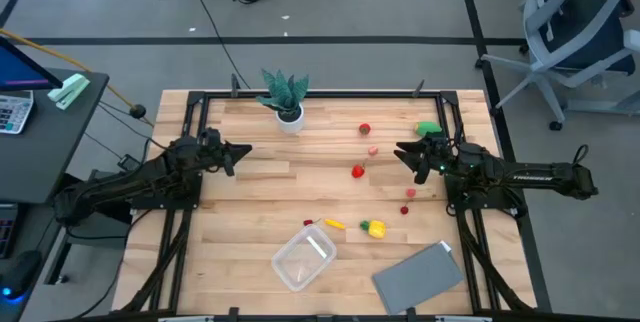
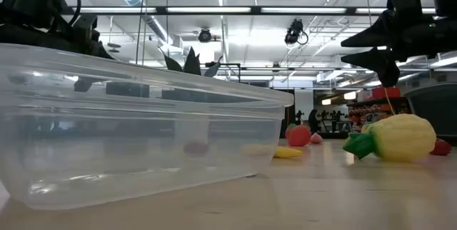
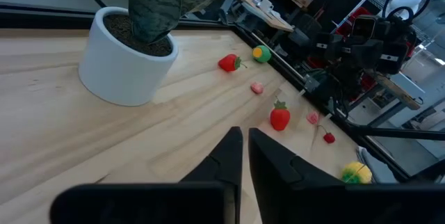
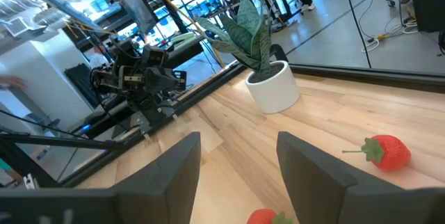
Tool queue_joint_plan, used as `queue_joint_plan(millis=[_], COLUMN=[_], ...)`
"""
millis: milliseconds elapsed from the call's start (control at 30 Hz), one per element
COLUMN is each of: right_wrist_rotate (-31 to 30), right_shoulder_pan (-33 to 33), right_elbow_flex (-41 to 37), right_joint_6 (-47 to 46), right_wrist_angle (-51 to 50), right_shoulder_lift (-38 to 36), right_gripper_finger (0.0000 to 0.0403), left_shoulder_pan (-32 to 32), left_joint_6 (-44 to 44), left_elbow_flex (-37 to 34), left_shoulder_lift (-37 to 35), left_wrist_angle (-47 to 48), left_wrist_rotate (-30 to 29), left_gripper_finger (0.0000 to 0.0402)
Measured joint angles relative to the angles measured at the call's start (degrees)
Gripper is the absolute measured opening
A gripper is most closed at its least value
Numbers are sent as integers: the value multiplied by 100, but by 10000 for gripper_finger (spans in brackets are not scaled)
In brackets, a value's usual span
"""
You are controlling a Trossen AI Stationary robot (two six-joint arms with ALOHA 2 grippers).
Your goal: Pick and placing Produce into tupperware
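- My right gripper [image 1: 403, 153] hovers over the table's right side, its fingers spread apart with nothing between them.
- My left gripper [image 1: 243, 150] waits over the left side, fingers nearly together and holding nothing.
- The box [image 1: 304, 256] sits at the front middle of the table and looks empty.
- The produce lies scattered on the right half: a strawberry [image 1: 357, 171] just in front of my right gripper and a little to its left, a second red piece [image 1: 365, 129] behind it near the plant [image 1: 285, 94], and a yellow piece [image 1: 375, 228] close to the box.
- So my right arm is clearly nearer to the strawberry; I judge it should take it.
- The strawberry's long axis I cannot tell well from above; its green cap seems to point away from the box.
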State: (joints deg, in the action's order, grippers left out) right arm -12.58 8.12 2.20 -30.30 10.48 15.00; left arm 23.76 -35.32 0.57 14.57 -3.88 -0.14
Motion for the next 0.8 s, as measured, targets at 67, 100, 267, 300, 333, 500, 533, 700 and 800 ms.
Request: queue_joint_plan(millis=[67, 100, 267, 300, 333, 500, 533, 700, 800], right_wrist_rotate=[-1, -2, 0, -1, 0, 0, -1, -1, -2], right_shoulder_pan=[0, -1, 0, 0, -2, -1, -2, -1, -2], right_elbow_flex=[-1, 0, 0, -1, -1, 0, -1, 0, 0], right_joint_6=[1, 0, 0, 0, 0, 0, 0, 0, 0], right_wrist_angle=[1, 2, 0, 0, 0, 0, 1, 0, 1], right_shoulder_lift=[-1, 0, -2, 0, 1, -2, -1, 0, -1], right_gripper_finger=[199, 199, 199, 199, 199, 199, 199, 199, 199], left_shoulder_pan=[0, 0, 1, 0, -1, -1, -1, 0, -1], left_joint_6=[-1, 0, -1, -2, -1, 1, -2, 0, -1], left_elbow_flex=[1, 1, 0, 0, 1, 1, 1, 0, 1], left_shoulder_lift=[0, 2, 0, -1, 0, 1, 0, -1, 0], left_wrist_angle=[0, 0, -1, 0, 0, 0, 0, -1, -2], left_wrist_rotate=[0, -2, -1, 0, -2, 0, -1, -2, 0], left_gripper_finger=[28, 28, 34, 36, 37, 40, 40, 33, 30])
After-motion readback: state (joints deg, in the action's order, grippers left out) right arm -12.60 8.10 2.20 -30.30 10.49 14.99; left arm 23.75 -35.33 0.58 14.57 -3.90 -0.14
